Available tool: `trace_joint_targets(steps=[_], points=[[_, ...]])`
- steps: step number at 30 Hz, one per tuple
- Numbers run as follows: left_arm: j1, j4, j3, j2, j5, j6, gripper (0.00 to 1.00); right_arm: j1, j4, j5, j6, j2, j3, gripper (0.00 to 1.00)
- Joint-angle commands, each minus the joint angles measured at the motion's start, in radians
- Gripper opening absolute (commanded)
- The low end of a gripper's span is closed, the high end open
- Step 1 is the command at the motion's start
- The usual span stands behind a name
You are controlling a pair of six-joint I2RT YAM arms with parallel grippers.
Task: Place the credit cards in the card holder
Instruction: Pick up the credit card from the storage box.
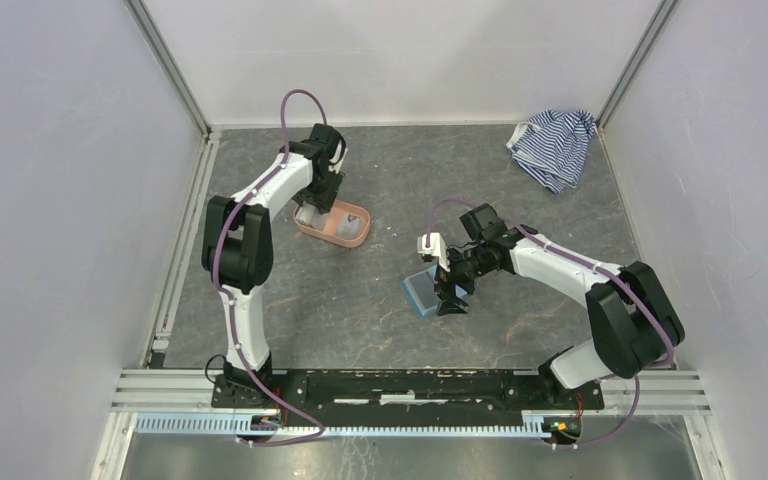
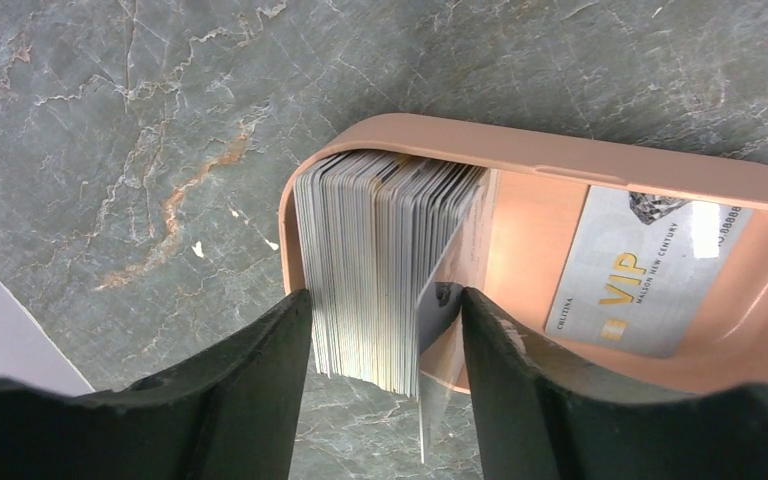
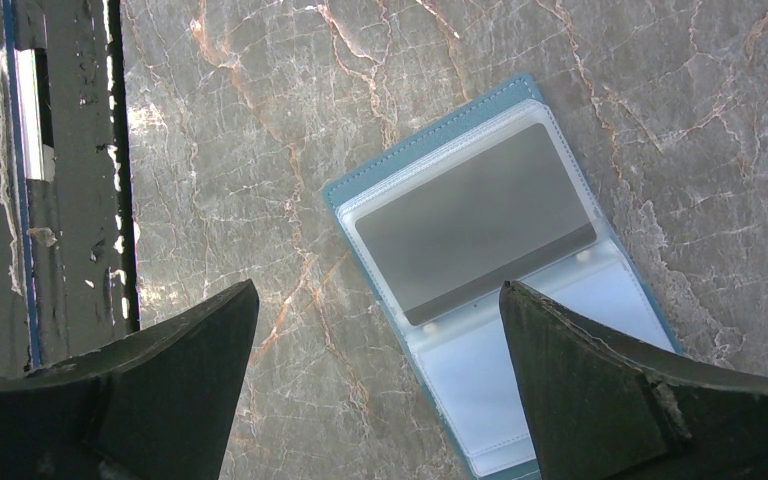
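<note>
– Credit cards (image 2: pixel 380 270): how many are counted?
– One stack on edge against the tray's (image 2: pixel 560 160) end wall, straddled by the closing left claw (image 2: pixel 385 298); one laid flat beside it.
– Card holder (image 3: pixel 520 380)?
– One, opened on bare counter (image 3: pixel 260 150), one card sleeved, under the released right claw (image 3: pixel 378 290).

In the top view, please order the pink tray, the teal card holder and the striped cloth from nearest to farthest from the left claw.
1. Pink tray, right at the left claw.
2. Teal card holder, mid-table.
3. Striped cloth, far right corner.
</note>
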Motion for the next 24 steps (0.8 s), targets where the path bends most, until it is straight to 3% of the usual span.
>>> trace_joint_targets(steps=[1,10,24], points=[[0.002,-0.012,0.044,-0.029,-0.03,-0.033,0.61,-0.001,-0.007,-0.023,-0.017,0.004,0.037,0.98],[-0.015,-0.022,0.052,-0.018,-0.063,-0.034,0.56,-0.002,-0.01,-0.025,-0.017,0.005,0.039,0.98],[-0.032,-0.032,0.055,-0.013,-0.076,-0.04,0.26,-0.001,-0.012,-0.024,-0.02,0.006,0.039,0.98]])
